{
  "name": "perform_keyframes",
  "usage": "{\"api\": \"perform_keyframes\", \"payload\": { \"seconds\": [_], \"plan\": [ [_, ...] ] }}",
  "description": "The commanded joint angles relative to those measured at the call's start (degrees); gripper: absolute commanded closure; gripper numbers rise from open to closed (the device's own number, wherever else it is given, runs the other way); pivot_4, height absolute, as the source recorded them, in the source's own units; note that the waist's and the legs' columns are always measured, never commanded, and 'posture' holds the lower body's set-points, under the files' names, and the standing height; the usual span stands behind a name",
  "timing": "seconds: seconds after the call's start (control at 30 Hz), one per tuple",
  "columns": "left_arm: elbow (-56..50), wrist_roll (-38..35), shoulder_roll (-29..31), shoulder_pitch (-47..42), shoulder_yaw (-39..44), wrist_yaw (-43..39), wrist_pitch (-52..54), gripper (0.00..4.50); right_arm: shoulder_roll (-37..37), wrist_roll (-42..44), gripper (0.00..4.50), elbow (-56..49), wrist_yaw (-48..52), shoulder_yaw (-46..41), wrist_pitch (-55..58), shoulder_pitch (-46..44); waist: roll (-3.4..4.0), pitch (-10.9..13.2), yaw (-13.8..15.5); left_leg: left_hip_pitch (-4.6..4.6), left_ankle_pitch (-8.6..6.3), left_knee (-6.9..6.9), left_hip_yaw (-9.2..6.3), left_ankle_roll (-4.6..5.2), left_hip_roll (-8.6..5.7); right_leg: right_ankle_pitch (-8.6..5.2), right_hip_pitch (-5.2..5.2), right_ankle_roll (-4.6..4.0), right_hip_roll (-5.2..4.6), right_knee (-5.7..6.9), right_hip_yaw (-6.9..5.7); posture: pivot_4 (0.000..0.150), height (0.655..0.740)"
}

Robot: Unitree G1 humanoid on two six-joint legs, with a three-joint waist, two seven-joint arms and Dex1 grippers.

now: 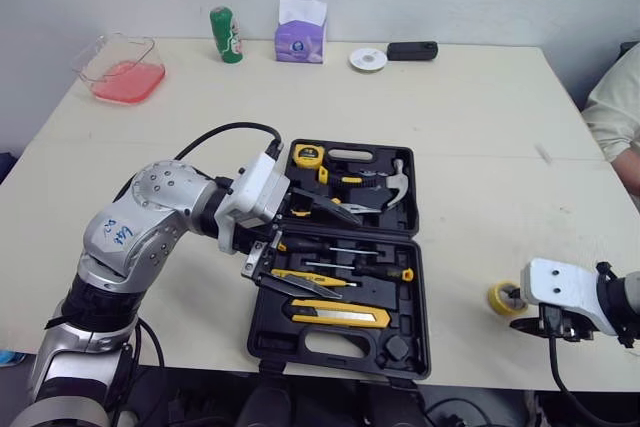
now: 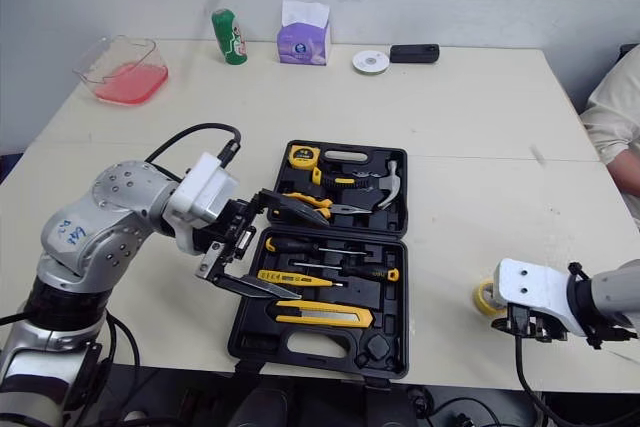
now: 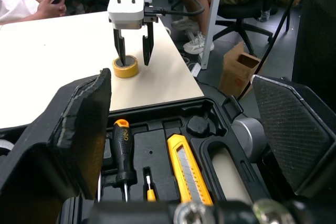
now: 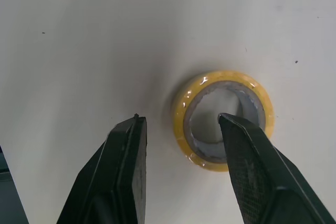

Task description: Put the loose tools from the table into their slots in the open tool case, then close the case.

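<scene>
My right end effector (image 4: 178,118) is open about halfway and grips nothing. It is set down over the yellow ring-shaped roll of tape (image 4: 227,78), with one finger inside the bore and the other outside the ring, apart from its wall. My worry is the pinch itself. When I close, the outer finger has to cross a gap before it meets the wall, so I expect the light roll to slide or pivot on the smooth cream surface (image 1: 480,147) rather than sit for the grip. A hold on one thin wall could also let the ring swing or slip free once lifted. The roll lies near the surface's front edge, so a bad nudge might send it off. The open black plastic tool case (image 1: 265,332) is well apart from that end effector, directly beneath my left end effector (image 3: 181,82), which hangs wide open and empty just above the yellow utility knife (image 3: 186,166) and the black-and-yellow screwdriver (image 3: 122,145). If it stays there, I judge the incoming arm could clash with it, or it could knock seated tools loose.
</scene>
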Motion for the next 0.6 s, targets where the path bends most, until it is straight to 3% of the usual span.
{"api": "perform_keyframes", "payload": {
  "seconds": [0.03, 0.2, 0.3, 0.4, 0.47, 0.6],
  "plan": [
    [-1.02, 0.27, -0.41, -0.53, 0.05, 0.31, -0.83, 0.0, 0.46, -1.19, 2.18, 0.53, -1.12, 0.81, -0.84, -0.69, 0.0, 0.0, 0.01, 0.0, 0.0, 0.0, 0.0, 0.0, 0.0, 0.0, 0.0, 0.0, 0.0, 0.0, 0.0, 0.15, 0.74],
    [-0.69, 0.62, -0.35, -0.8, 0.04, 0.07, -1.03, 0.0, 1.11, -1.05, 2.18, 0.11, -1.78, 1.9, -1.14, -0.89, 0.0, 0.0, -0.03, 0.0, 0.0, 0.0, 0.0, 0.0, 0.0, 0.0, 0.0, 0.0, 0.0, 0.01, 0.0, 0.15, 0.74],
    [-0.49, 0.84, -0.5, -0.98, -0.03, 0.07, -1.08, 0.0, 1.06, -0.97, 3.03, -0.16, -1.54, 1.83, -1.21, -0.75, 0.0, 0.0, -0.03, 0.0, 0.0, 0.0, 0.0, 0.0, 0.0, 0.0, 0.0, 0.0, 0.01, 0.01, 0.0, 0.15, 0.74],
    [-0.91, 0.85, -0.69, -1.0, -0.16, 0.34, -0.84, 0.0, 0.48, -0.99, 4.4, -1.6, -0.71, 0.34, -2.08, 0.06, 0.0, 0.0, -0.07, 0.0, 0.0, 0.01, 0.0, 0.0, 0.0, 0.0, 0.0, 0.0, 0.01, 0.01, 0.0, 0.15, 0.74],
    [-1.21, 0.76, -0.54, -0.75, -0.1, 0.31, -0.61, 0.0, 0.08, 1.0, 4.47, -5.19, 0.65, -1.13, -1.17, -0.33, 0.0, 0.0, -0.03, 0.0, 0.0, 0.01, 0.0, 0.0, 0.0, 0.0, 0.0, 0.01, 0.01, 0.02, 0.0, 0.15, 0.74],
    [-1.79, 4.09, 1.5, 3.09, -1.52, -0.92, -3.12, 0.0, 1.57, 13.48, 4.47, -16.5, 2.38, 0.57, 3.85, -8.59, 0.05, 0.0, -0.47, 0.07, 0.0, 0.0, -0.04, -0.01, 0.04, 0.0, -0.04, 0.01, 0.02, 0.05, 0.18, 0.15, 0.74]
  ]
}}
